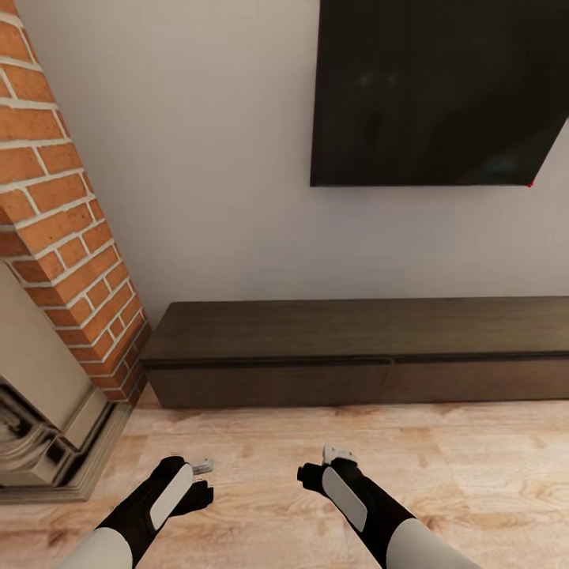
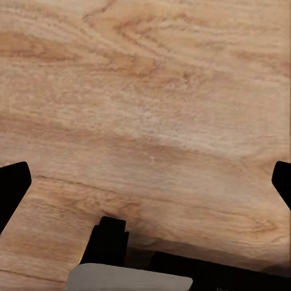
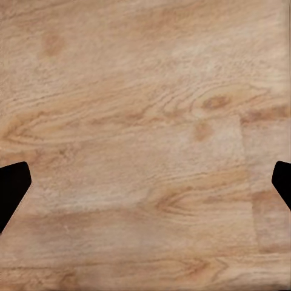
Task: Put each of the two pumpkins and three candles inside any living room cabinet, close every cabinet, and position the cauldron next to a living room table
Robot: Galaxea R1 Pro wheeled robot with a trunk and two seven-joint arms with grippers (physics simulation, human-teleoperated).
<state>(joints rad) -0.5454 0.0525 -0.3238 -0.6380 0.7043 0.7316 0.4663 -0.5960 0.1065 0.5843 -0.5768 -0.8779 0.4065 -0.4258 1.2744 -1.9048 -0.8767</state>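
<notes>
Cabinet (image 1: 356, 348) sits closed against the wall under a dark screen (image 1: 435, 87) (brick fireplace (image 1: 63, 237) beside it), while left gripper (image 2: 145, 182) and right gripper (image 3: 145, 182) hang spread and empty over plank floor (image 1: 442, 458).

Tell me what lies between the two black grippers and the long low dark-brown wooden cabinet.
In the head view, only light wood plank floor separates the left gripper and right gripper from the cabinet.
</notes>
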